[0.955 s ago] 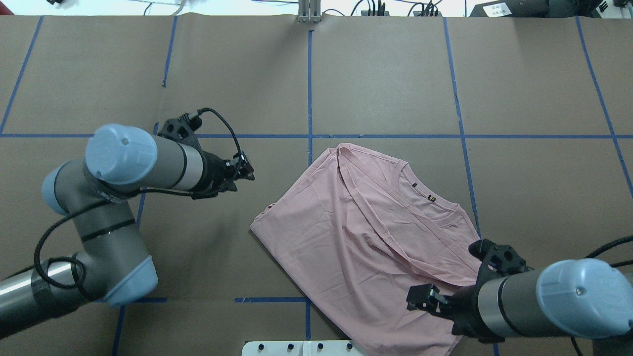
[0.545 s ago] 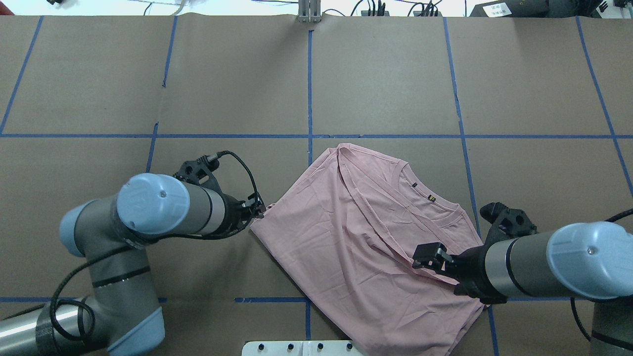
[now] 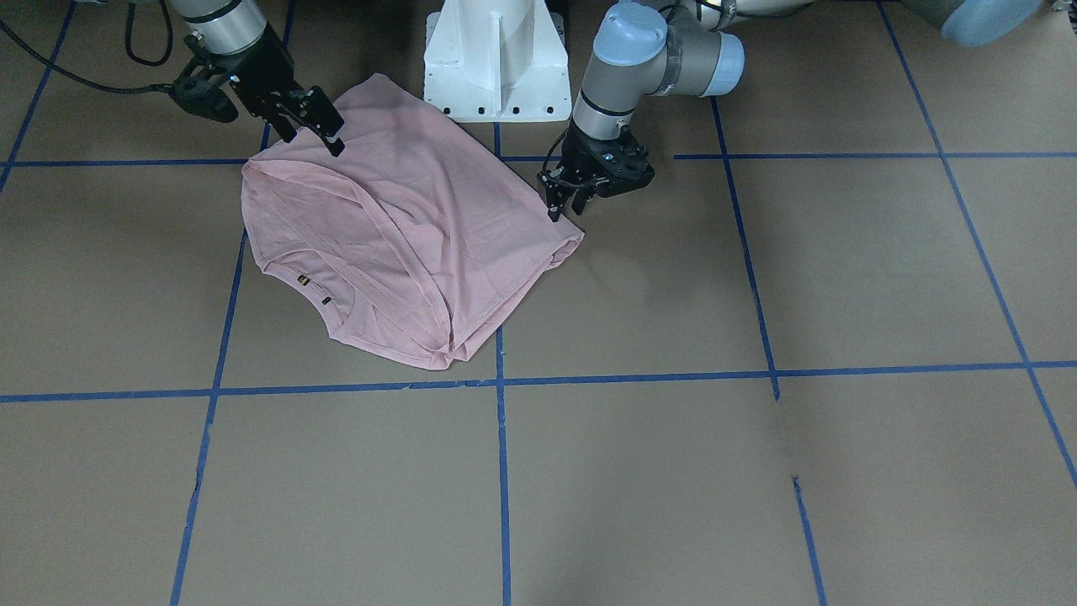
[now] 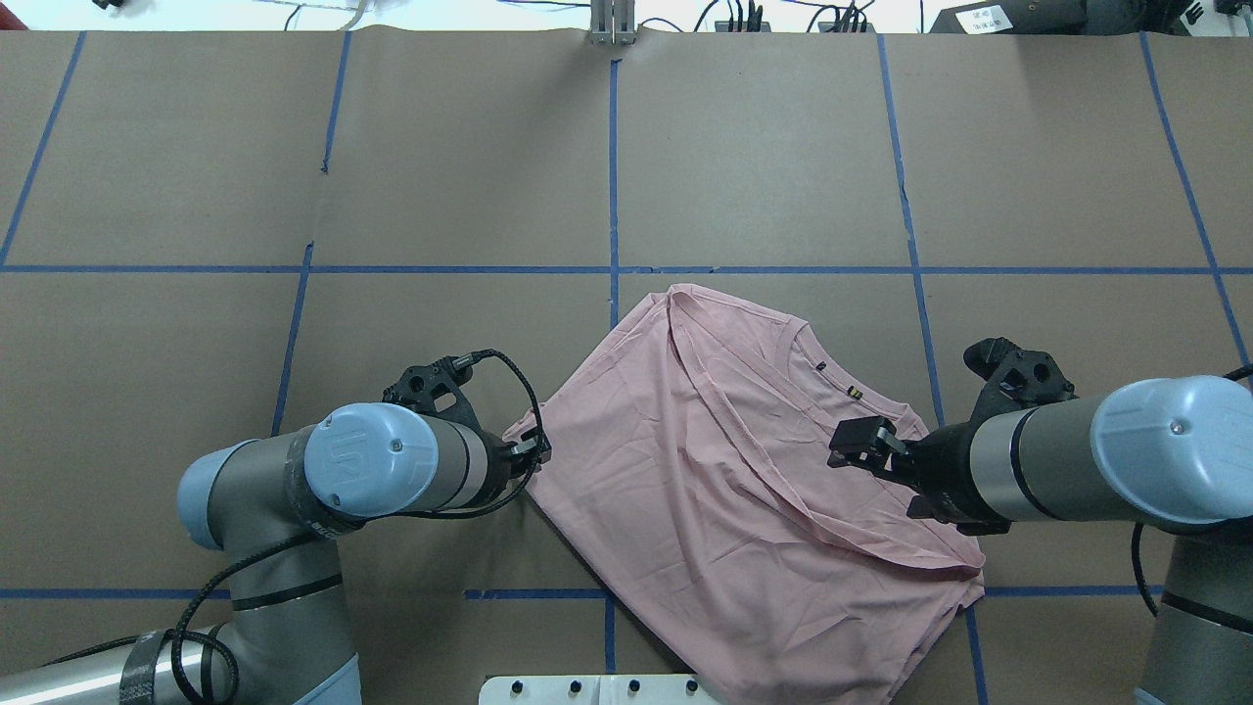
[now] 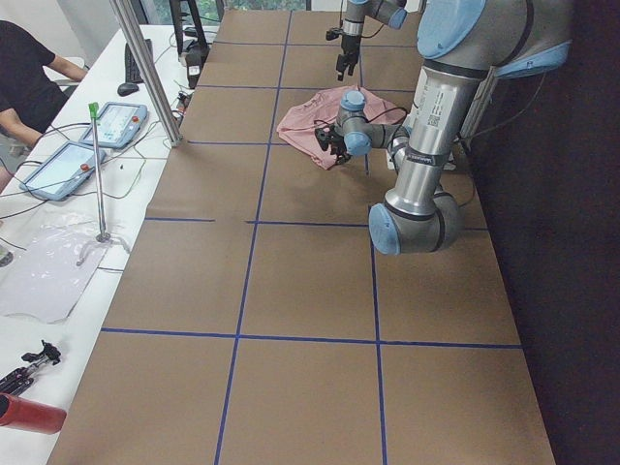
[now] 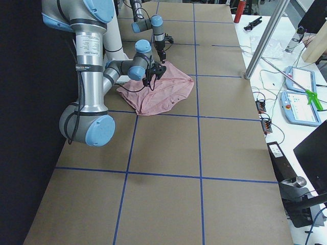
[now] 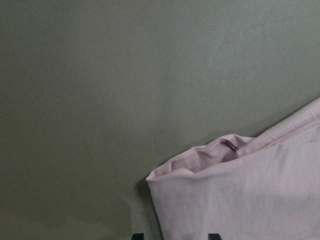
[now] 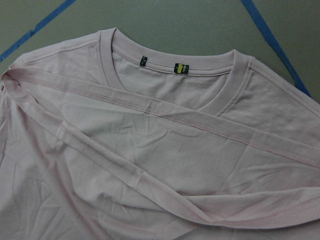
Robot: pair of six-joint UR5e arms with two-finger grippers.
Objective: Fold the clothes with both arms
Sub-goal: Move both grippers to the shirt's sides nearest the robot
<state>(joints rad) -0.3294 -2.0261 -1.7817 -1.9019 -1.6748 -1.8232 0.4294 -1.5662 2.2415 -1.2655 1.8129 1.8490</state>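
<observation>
Tabletop [image 4: 764,147]: T-shirt [image 4: 685,470] corner inside open L tool [image 4: 538,452]; R tool [image 4: 842,446] open over it.

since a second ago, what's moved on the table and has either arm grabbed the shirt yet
The left gripper swung right and backward to the T-shirt, whose left corner now sits between its open jaws. The right gripper moved forward over the shirt toward the collar, open too. Nothing is gripped yet. The shirt lies as it was.
</observation>
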